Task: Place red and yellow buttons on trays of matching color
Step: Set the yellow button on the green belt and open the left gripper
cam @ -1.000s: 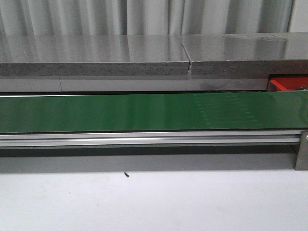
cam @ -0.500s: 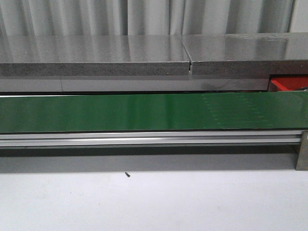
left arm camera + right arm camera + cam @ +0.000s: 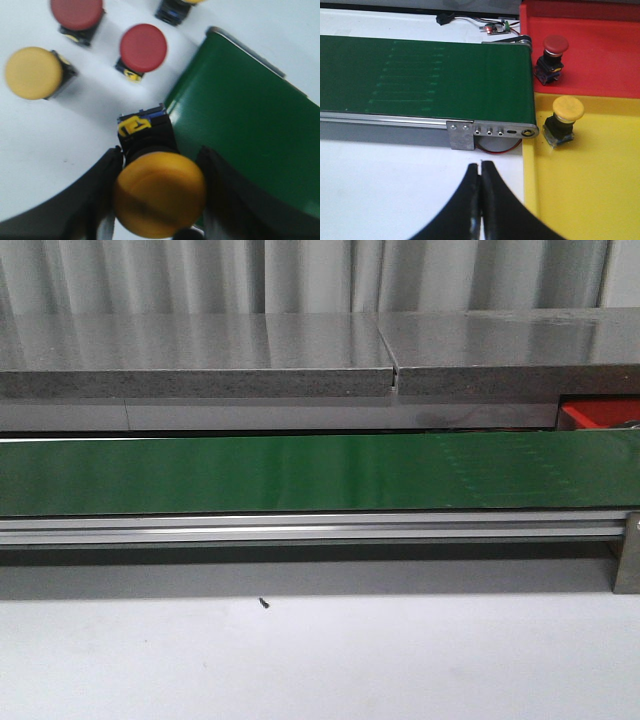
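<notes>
A long green belt (image 3: 425, 80) runs across the white counter (image 3: 380, 185) and ends against a red tray (image 3: 600, 55) and a yellow tray (image 3: 590, 190), each already holding one matching button. The left gripper (image 3: 157, 200) is clenched on a yellow button (image 3: 159, 192), cap toward the camera, beside the belt's other end, so its next placement is likely onto the belt; the right gripper (image 3: 480, 200) hangs clenched and empty near the trays.

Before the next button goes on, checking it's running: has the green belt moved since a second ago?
Yes. Faint marks on the green belt slid right, away from the slab seam, toward the red tray.
</notes>
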{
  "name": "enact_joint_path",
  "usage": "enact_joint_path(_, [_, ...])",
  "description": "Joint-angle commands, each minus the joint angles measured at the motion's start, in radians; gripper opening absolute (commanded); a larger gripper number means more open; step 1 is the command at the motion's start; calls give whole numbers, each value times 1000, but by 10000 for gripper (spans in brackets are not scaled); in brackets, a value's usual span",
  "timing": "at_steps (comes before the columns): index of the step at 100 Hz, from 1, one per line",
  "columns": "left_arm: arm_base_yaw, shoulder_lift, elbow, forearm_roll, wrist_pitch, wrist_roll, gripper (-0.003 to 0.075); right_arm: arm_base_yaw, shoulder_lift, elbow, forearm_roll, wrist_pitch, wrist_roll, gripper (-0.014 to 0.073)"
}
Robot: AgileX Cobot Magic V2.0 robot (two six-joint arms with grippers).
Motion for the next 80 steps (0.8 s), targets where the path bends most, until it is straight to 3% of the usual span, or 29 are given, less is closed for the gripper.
enact_joint_path(1, [-41,-48,-29,-25,-3,5,243,2,5,-26,-5,-71,-5,-114])
enact_joint_path(22, [-118,-15,-29,-23,5,5,243,2,5,-26,-5,-71,-5,-114])
enact_joint_path(47, [-133,47,-29,-13,42,12,249,2,5,-26,-5,-71,-5,-114])
enact_joint_path(58, [-133,50,-29,-26,42,50,318,2,5,-26,-5,-71,-5,-114])
enact_joint_path(73, [-133,30,-29,-66,26,61,471,2,5,-26,-5,-71,-5,-114])
enact_joint_path(80, [-133,16,-30,-79,16,61,479,2,5,-26,-5,-71,-5,-114])
